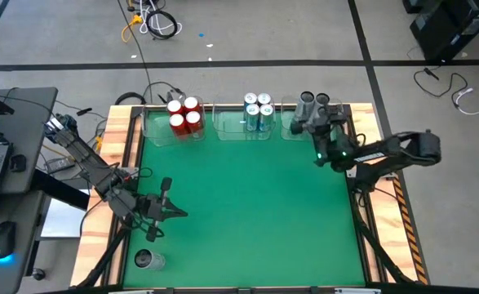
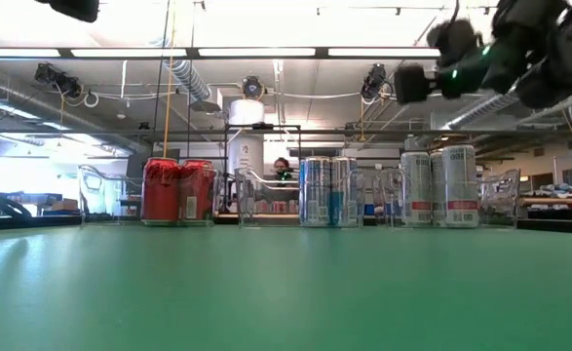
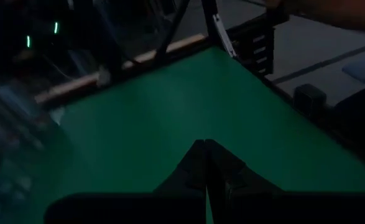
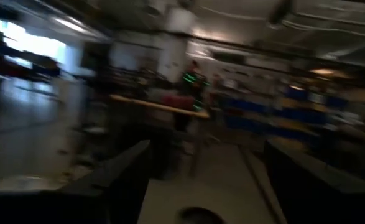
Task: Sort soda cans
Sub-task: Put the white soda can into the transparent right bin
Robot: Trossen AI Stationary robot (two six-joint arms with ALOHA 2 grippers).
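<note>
Three clear bins stand along the table's far edge. The left bin holds the red cans (image 1: 184,114) (image 2: 178,191), the middle one the light blue-and-white cans (image 1: 258,111) (image 2: 326,191), the right one dark grey cans (image 1: 313,101) (image 2: 439,185), all upright. One more grey can (image 1: 149,260) sits at the table's near left corner. My right gripper (image 1: 324,137) (image 2: 432,76) hangs open above the grey cans' bin, clear of the cans. My left gripper (image 1: 179,213) (image 3: 205,147) is shut and empty over the table's near left part.
Wooden rims (image 1: 130,155) border the green table top (image 1: 247,204), whose middle is bare. A laptop and mouse (image 1: 2,238) lie on a side table to the left. Cables lie on the floor beyond the far edge. A person (image 2: 283,170) shows far back in the room.
</note>
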